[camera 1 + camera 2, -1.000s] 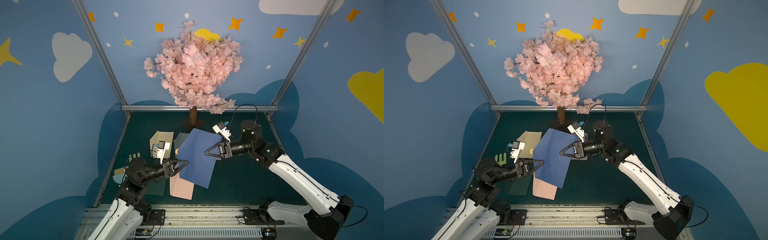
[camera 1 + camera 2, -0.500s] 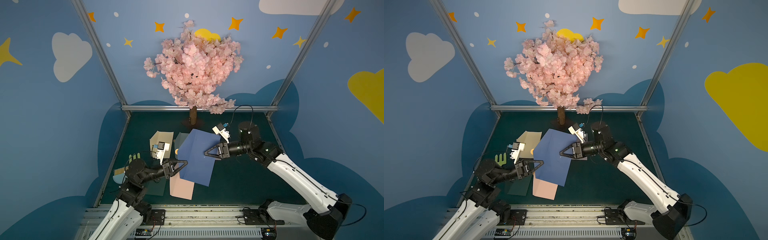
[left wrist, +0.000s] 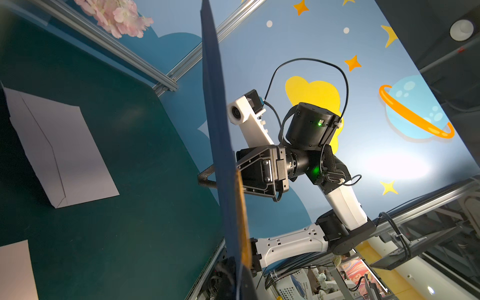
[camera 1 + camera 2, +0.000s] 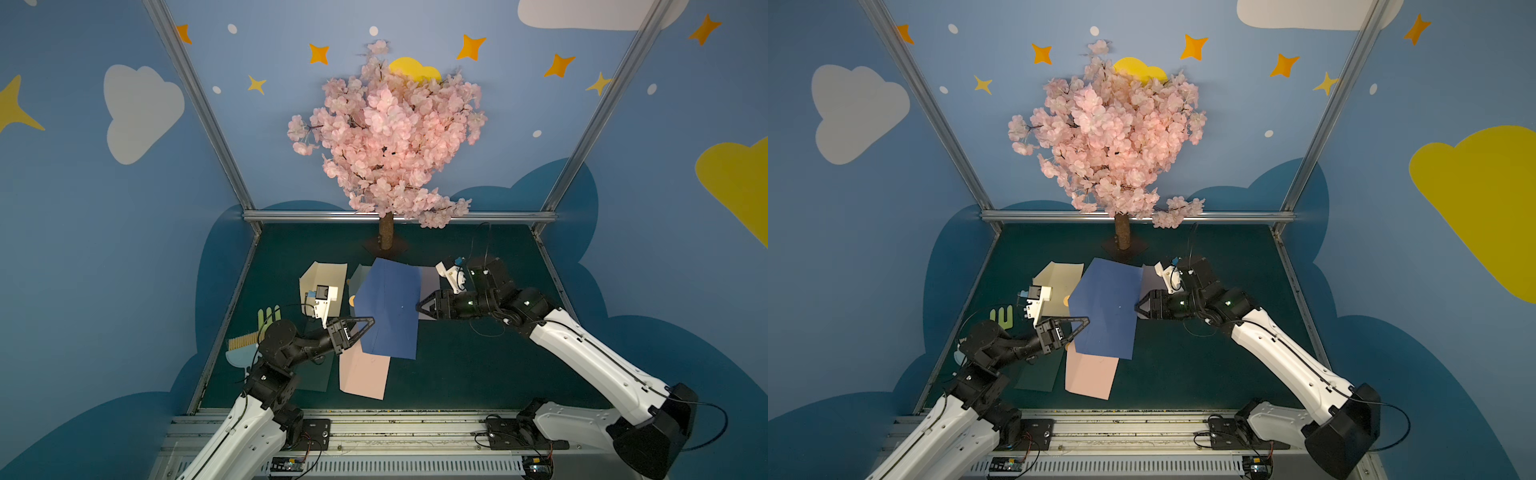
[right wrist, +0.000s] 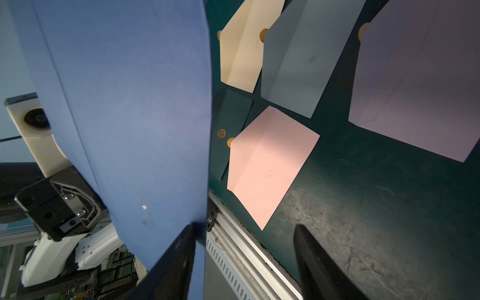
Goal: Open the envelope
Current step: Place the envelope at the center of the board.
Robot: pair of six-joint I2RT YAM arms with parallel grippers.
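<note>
The blue envelope [image 4: 388,307] in the left gripper [image 4: 368,323] is covering most of the grey envelope [image 4: 357,278] and the pink envelope's [image 4: 365,376] top; the right gripper [image 4: 420,306] is hiding part of the lavender envelope [image 4: 429,278].

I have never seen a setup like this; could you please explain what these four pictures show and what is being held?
These are two robot arms at a green table. Two pictures look down from one overhead camera pair; the other two come from a camera on each wrist. The left arm's fingers are shut on the edge of a blue envelope, holding it off the table. The right arm's fingers stand open at its opposite edge. On the table lie a pink envelope, a cream envelope, a lilac envelope and a dark green envelope. A blossom tree stands at the back.
</note>
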